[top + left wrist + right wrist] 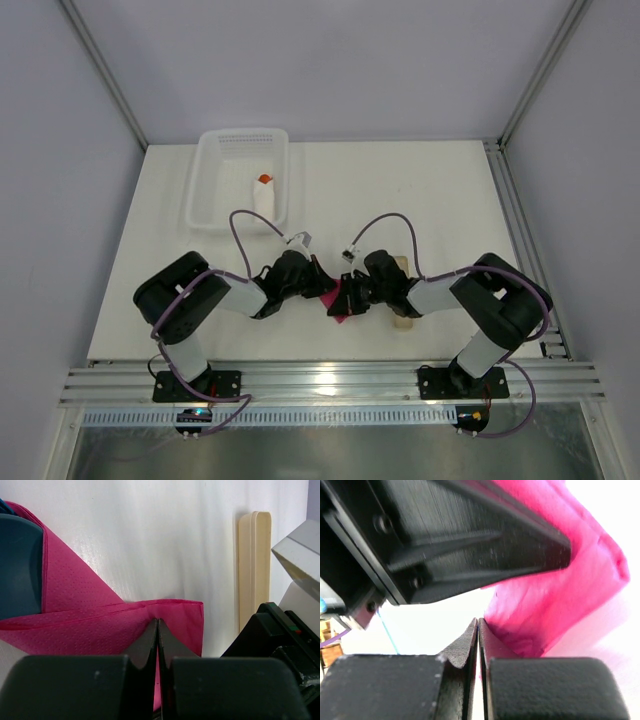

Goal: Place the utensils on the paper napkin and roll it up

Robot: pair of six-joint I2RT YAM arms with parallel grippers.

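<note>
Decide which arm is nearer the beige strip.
Right. The right arm crosses over the beige strip; the left arm is across the pink napkin from it, not touching it.

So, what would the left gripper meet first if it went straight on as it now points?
The thin magenta-pink paper napkin: the shut left gripper sits right at its fold. Past that, seemingly only bare white table; the long beige strip lies off to one side.

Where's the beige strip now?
The strip lies right of centre in the top view, beneath the right arm, just right of the pink napkin; the left wrist view shows bare table between them.
</note>
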